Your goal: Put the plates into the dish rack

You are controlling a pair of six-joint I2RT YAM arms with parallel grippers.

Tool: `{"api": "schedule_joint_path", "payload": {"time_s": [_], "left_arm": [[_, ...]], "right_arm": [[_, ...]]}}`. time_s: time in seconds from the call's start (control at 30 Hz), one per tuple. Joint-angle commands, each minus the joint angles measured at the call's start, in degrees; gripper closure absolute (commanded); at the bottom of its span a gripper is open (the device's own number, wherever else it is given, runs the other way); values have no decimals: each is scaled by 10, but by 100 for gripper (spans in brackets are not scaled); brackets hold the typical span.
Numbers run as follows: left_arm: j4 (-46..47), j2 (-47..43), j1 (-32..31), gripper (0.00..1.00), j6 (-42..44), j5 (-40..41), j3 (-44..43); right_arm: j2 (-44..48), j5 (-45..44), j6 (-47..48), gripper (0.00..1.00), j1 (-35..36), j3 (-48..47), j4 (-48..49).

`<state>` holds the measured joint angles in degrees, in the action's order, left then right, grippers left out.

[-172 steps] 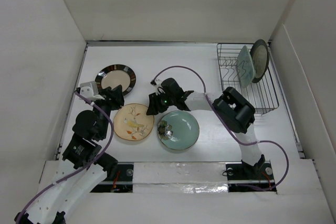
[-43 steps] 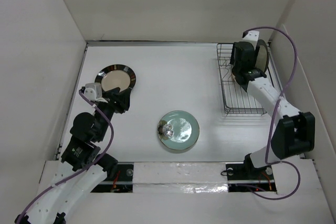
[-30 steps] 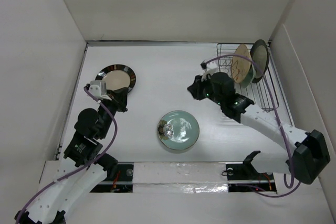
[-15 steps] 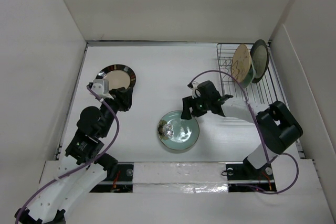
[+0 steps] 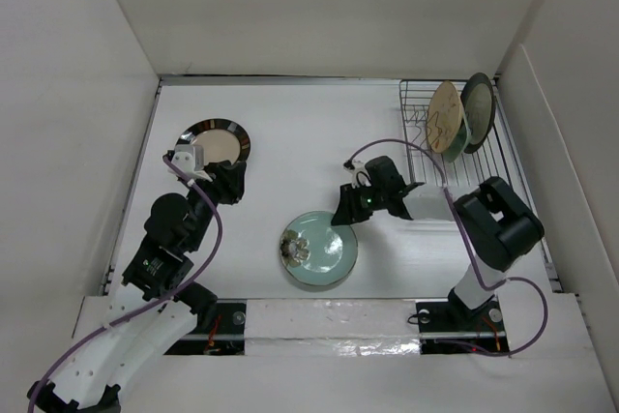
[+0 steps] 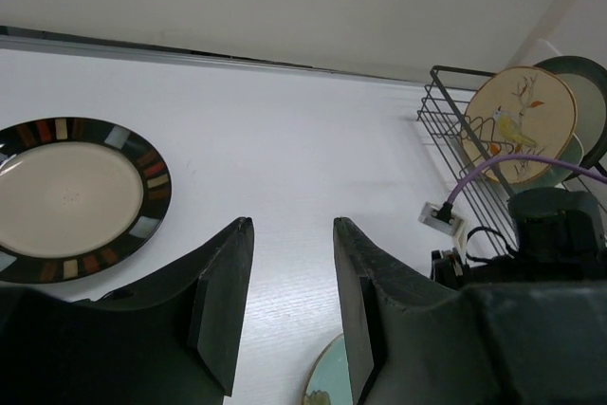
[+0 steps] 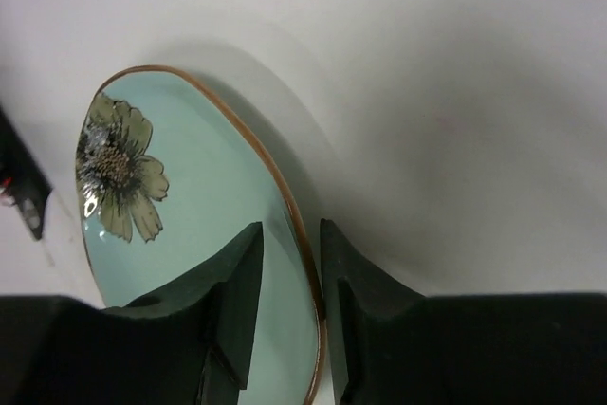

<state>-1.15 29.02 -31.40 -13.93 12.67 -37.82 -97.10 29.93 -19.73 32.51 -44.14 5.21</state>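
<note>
The right gripper (image 7: 289, 234) reaches left to the round celadon plate (image 5: 317, 250), which lies near the table's (image 5: 290, 123) middle. Its jaws stand narrow, one finger on each side of the plate's far-right rim, and appear to pinch it; that edge looks raised off the table. The left gripper (image 6: 291, 230) hovers moderately open and empty just near-right of the striped plate (image 5: 215, 142), which lies flat at the far left. At the far right, the dish rack (image 5: 481, 179) holds the floral plate (image 5: 444, 115) upright, a dark-rimmed plate (image 5: 478, 108) to its right, and what seems a pale green plate (image 6: 571, 153) between them.
</note>
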Motion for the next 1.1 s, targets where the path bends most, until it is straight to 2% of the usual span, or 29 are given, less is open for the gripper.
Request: {"api": "schedule_joint_path", "payload": {"time_s": [0.0,0.07,0.1,0.2,0.3,0.4,0.6,0.73,0.83,0.93,1.0,1.03,1.07], "left_arm": [[23,2,2,64,8,8,-4],[21,0,2,63,8,6,-5],[26,-3,2,63,9,15,-3],[21,-3,2,63,8,10,-4],[26,-8,2,63,9,13,-3],[20,-6,2,63,8,12,-3],[21,-17,2,62,8,13,-2],[26,-26,2,62,8,9,-1],[21,-23,2,62,7,0,-2],[25,-30,2,62,7,-5,-1],[23,-33,2,62,5,-5,-1],[22,-34,2,62,4,-9,-1],[22,-35,2,62,4,-12,-1]], "right_arm": [[-47,64,-21,64,30,29,9],[-56,75,-22,65,41,27,12],[-63,81,-25,73,47,21,15],[-65,93,-27,75,47,17,20],[-72,101,-23,87,53,4,20],[-85,149,-51,99,64,-1,57],[-30,173,-91,100,78,-22,107],[78,101,-115,100,62,-65,125],[117,42,-153,100,36,-87,172],[166,-31,-146,100,-4,-111,169],[204,-117,-142,100,-48,-121,161],[214,-196,-130,100,-60,-139,131],[223,-234,-118,100,-73,-151,113]]}}
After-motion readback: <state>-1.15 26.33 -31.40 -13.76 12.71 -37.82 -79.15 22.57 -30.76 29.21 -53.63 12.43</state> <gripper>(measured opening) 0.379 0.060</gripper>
